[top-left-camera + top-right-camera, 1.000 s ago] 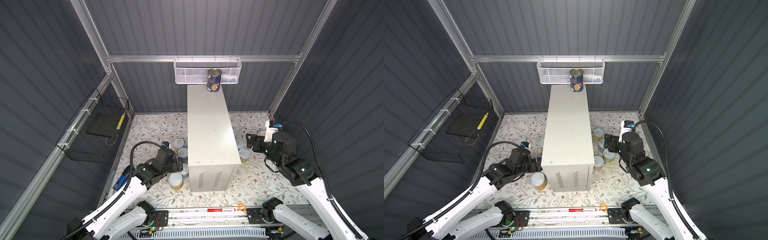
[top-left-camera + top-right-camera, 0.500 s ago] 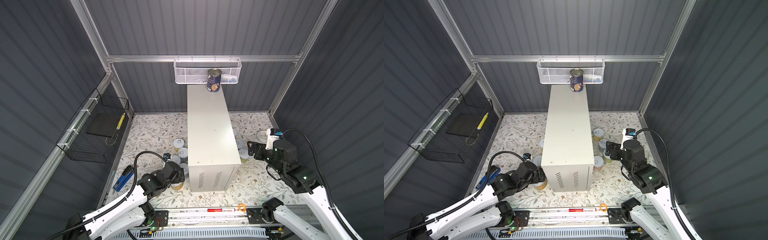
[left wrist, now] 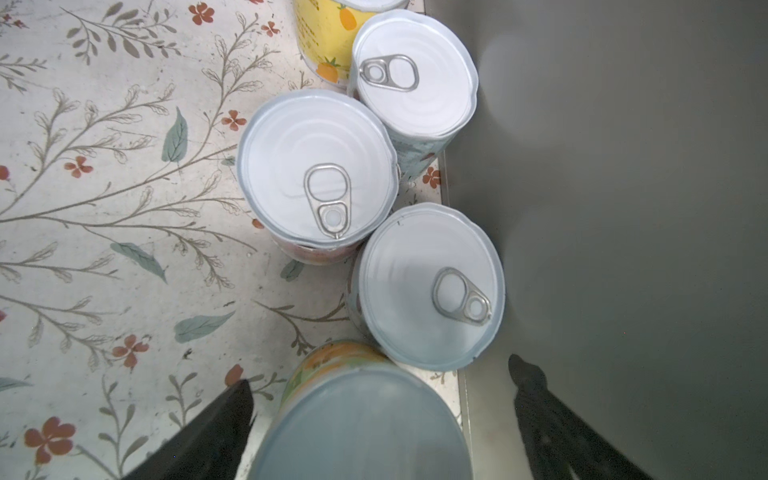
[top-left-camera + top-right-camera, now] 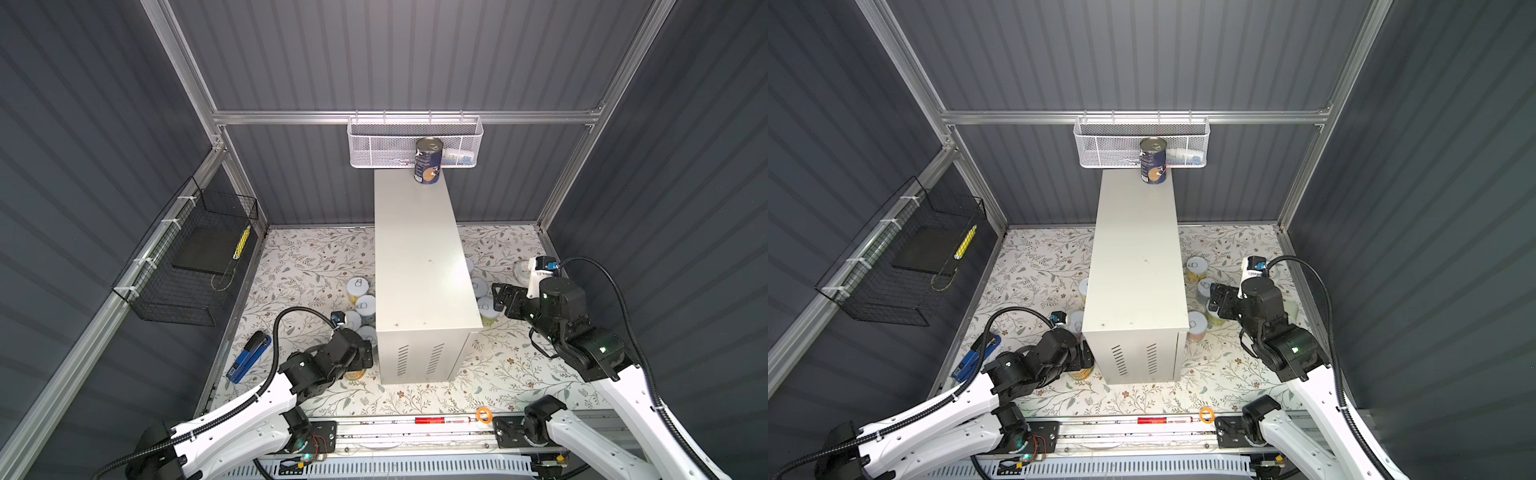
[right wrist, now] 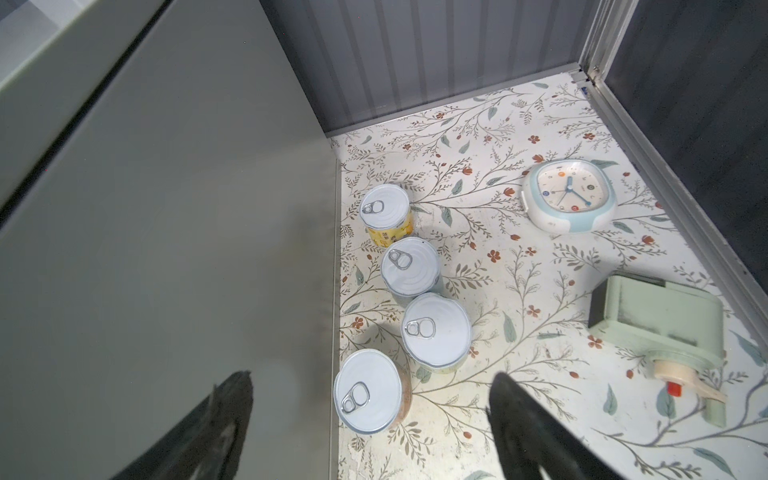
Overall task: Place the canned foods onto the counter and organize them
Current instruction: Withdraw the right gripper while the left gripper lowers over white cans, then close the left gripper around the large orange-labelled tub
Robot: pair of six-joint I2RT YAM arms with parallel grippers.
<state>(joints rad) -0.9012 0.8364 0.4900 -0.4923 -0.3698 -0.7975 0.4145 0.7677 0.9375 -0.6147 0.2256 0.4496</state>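
Observation:
The counter (image 4: pixel 419 257) (image 4: pixel 1136 257) is a tall white box in the middle of the floor. One dark navy can (image 4: pixel 428 166) (image 4: pixel 1153 166) stands at its far end. My left gripper (image 4: pixel 365 356) (image 3: pixel 382 374) is open and low on the counter's left. Its fingers straddle an orange-labelled can (image 3: pixel 361 424) without closing on it. Four white-lidded cans (image 3: pixel 318 174) stand just beyond it. My right gripper (image 4: pixel 500 301) (image 5: pixel 372 378) is open above a row of several cans (image 5: pixel 436 330) on the counter's right, over the nearest can (image 5: pixel 368 390).
A clock (image 5: pixel 569 195) and a green tape dispenser (image 5: pixel 660 328) lie on the floral floor right of the cans. A blue stapler (image 4: pixel 249 357) lies at the left. A white mesh basket (image 4: pixel 415 141) hangs on the back wall and a black wire basket (image 4: pixel 187 257) on the left wall.
My left arm has swung toward the front and come down over the front can beside the counter. My right arm has pulled slightly nearer, its jaws a little wider.

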